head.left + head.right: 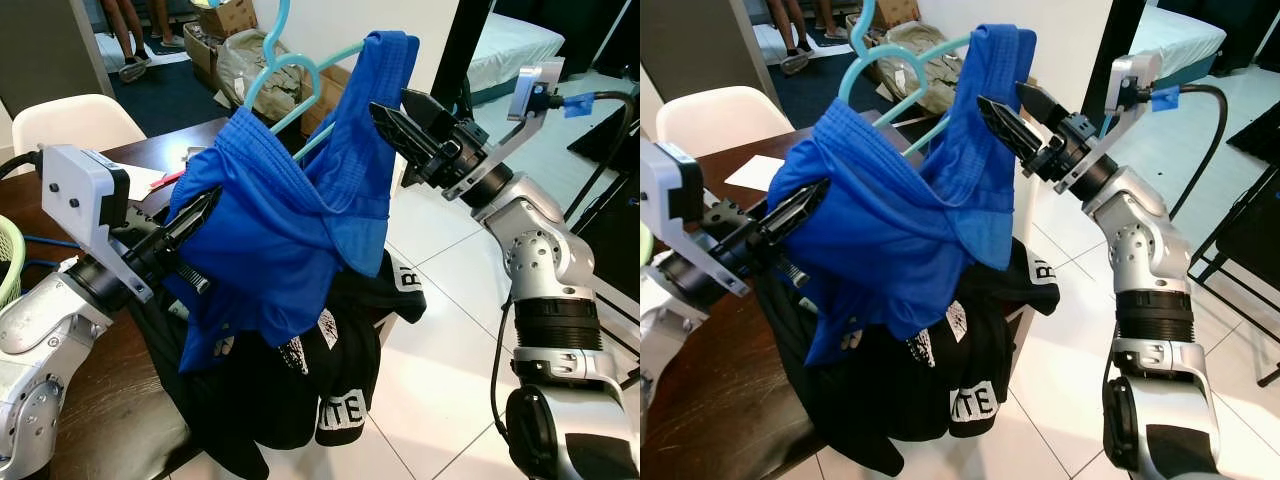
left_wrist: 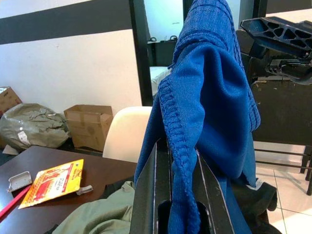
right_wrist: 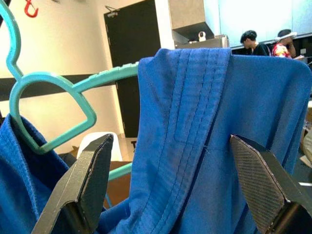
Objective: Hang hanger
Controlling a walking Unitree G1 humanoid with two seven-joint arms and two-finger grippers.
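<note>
L tool (image 1: 195,215) pinching blue shorts (image 1: 290,210)

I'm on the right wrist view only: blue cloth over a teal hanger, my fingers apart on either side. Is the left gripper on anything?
Observer: Yes, the left gripper is shut on the blue garment, pinching a hem between its fingers.
Operator: What's below the garment?
Observer: Black clothing with white lettering, draped down toward the tiled floor.
Operator: And the hanger's hook?
Observer: The teal hanger has its hook pointing up, hung on something above, out of view. The right gripper is open at the garment's raised waistband.
</note>
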